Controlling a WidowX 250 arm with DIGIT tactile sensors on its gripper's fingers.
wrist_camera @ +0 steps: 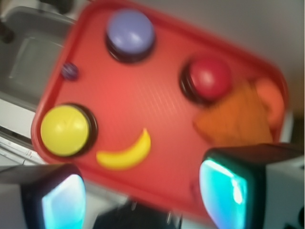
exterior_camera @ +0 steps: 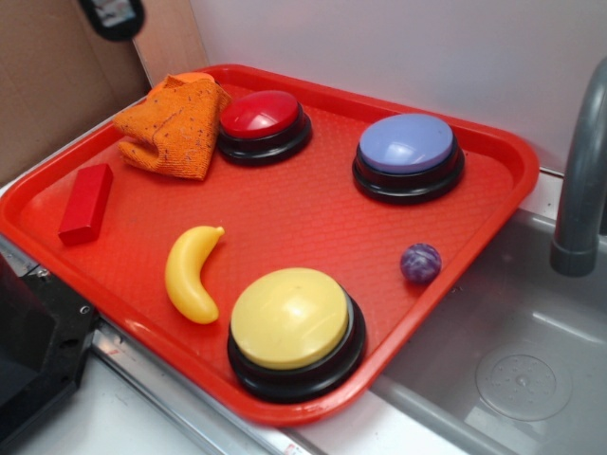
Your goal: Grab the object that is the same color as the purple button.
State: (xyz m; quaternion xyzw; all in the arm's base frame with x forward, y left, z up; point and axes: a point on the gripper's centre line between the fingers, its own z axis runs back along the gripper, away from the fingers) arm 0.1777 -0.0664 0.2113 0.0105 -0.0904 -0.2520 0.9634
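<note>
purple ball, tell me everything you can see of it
The purple ball is a small sphere, marbled dark purple with pale swirls, with a slightly glossy look. It sits on the red tray near the rim on the sink side, between the purple button and the yellow button, touching neither. Nothing holds it; the wrist view shows it blurred, far from the gripper, whose fingers stand apart.

The red tray looks like hard plastic with a fine woven-grain texture and a smooth rim. On it, all 3 dome buttons are glossy plastic on black bases: purple button, red button, yellow button. The small purple ball near the tray's right rim is marbled and smooth. The banana is shiny plastic, the orange cloth nubbly knit, the sink beside the tray dull grey.
</note>
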